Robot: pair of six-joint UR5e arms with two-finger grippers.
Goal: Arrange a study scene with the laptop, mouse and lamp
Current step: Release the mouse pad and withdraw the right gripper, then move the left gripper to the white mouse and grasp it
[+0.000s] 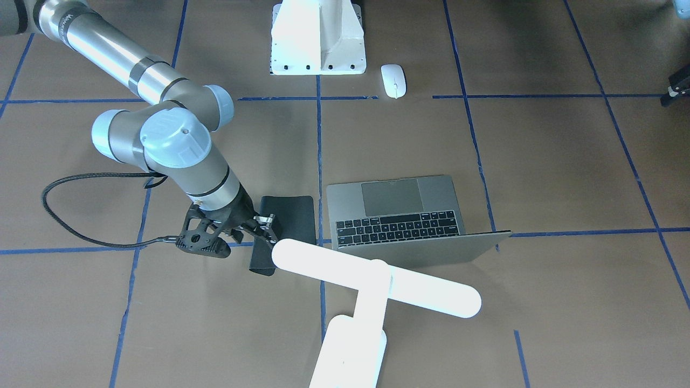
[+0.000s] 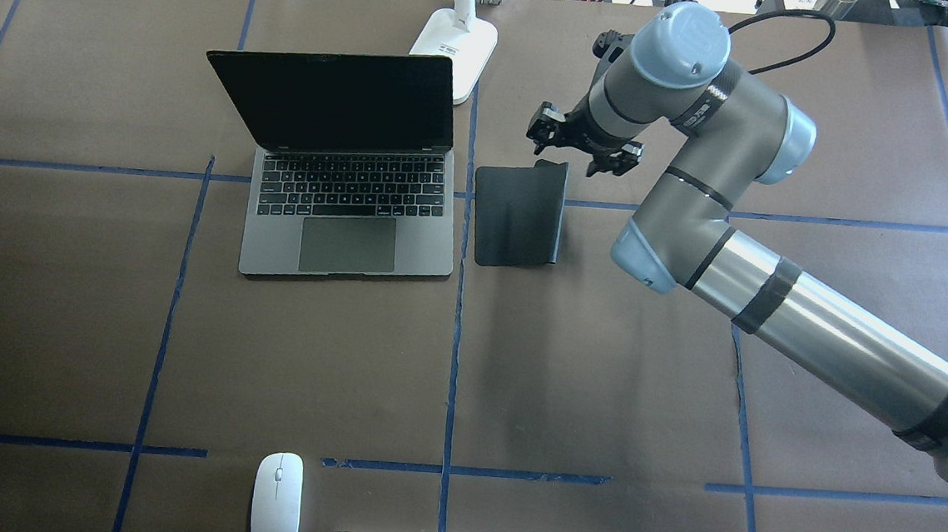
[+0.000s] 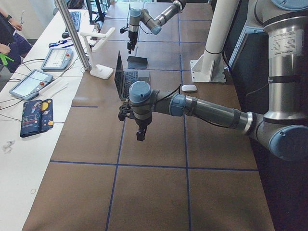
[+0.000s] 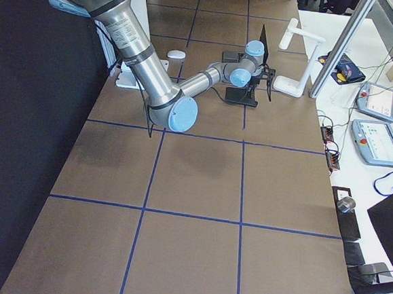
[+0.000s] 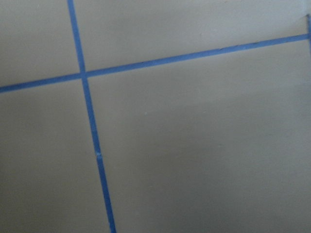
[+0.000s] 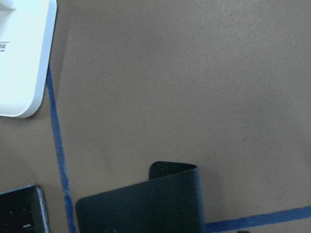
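Note:
The grey laptop (image 2: 350, 207) stands open near the middle of the table, also in the front view (image 1: 399, 210). The white lamp (image 1: 377, 280) stands just behind it, its base (image 2: 456, 39) by the screen. The white mouse (image 2: 276, 500) lies near the robot's side, beside the pedestal. My right gripper (image 2: 580, 150) hovers over the far right corner of a black mat (image 2: 517, 219), jaws spread, nothing in them. The mat's right edge curls upward. My left gripper (image 3: 140, 134) hangs over bare table left of the laptop; I cannot tell whether it is open or shut.
The white bolted pedestal (image 1: 318, 43) stands at the robot's side of the table. Blue tape lines cross the brown table (image 2: 600, 375). A side bench with tablets (image 3: 30, 83) and a metal post (image 3: 72, 33) lies beyond the table's far edge.

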